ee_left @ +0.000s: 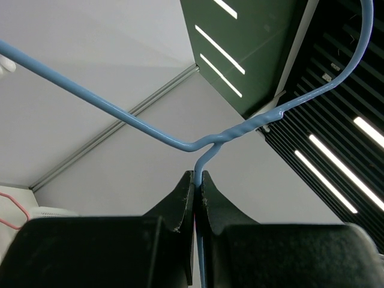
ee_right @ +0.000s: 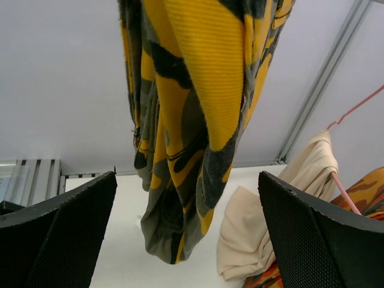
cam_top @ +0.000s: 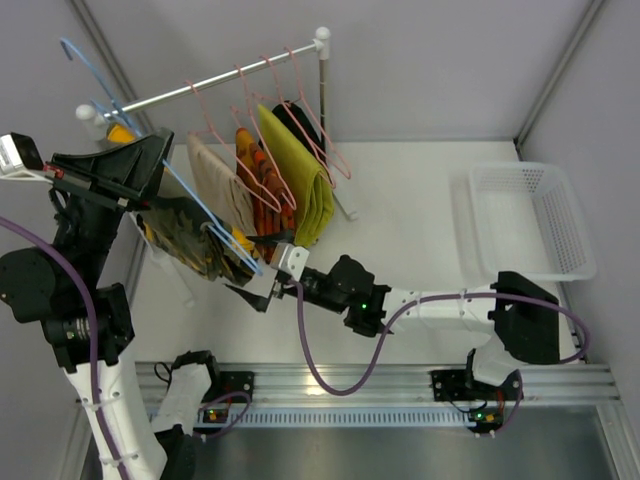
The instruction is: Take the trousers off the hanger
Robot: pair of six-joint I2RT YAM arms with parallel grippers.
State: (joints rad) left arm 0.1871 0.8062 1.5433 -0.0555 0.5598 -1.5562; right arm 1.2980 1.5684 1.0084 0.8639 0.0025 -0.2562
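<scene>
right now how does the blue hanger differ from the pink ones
The blue hanger is off the rail, held in the left gripper, jaws shut; the pink hangers hang on it. The blue one carries the camouflage trousers; the pink ones carry other garments. All are thin wire.

The trousers (cam_top: 195,240) hang on the hanger (cam_top: 200,205) at the table's left, in front of the rack (cam_top: 230,75). The left gripper (ee_left: 197,180) holds one of the hanger's arms above them. The right gripper (cam_top: 250,292) sits just right of the trousers; a basket (cam_top: 510,170) lies far right
</scene>
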